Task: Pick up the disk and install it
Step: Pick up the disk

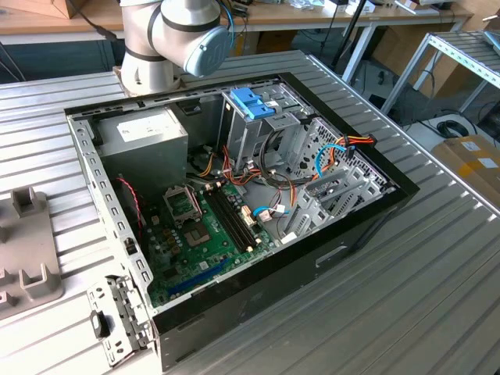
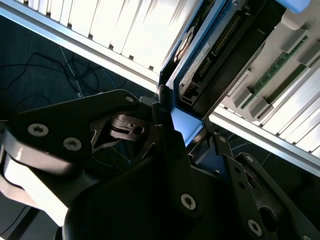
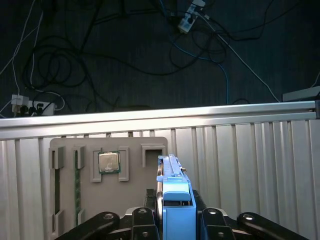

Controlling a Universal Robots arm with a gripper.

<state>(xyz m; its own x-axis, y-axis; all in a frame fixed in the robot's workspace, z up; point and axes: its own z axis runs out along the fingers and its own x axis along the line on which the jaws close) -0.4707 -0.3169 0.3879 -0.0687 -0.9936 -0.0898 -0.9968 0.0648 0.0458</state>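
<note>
The disk [image 3: 172, 187], a thin metal drive in a blue plastic carrier, stands on edge between my gripper's [image 3: 175, 216] dark fingers [image 3: 142, 217], above the ribbed metal table. In the second wrist view the disk [image 2: 200, 55] sticks out from the gripper [image 2: 182, 125], showing its blue frame and a label. The gripper is shut on it. The open computer case [image 1: 234, 195] lies on the table in the exterior view, with a metal drive cage [image 1: 262, 129] inside topped by a blue bracket [image 1: 251, 101].
A grey fixture plate [image 3: 135, 150] holding a processor chip [image 3: 109, 162] and a memory stick [image 3: 77, 182] lies just beyond the disk. The table edge [image 3: 150, 117] drops to a floor with cables. A grey power-supply box [image 1: 144, 133] sits in the case.
</note>
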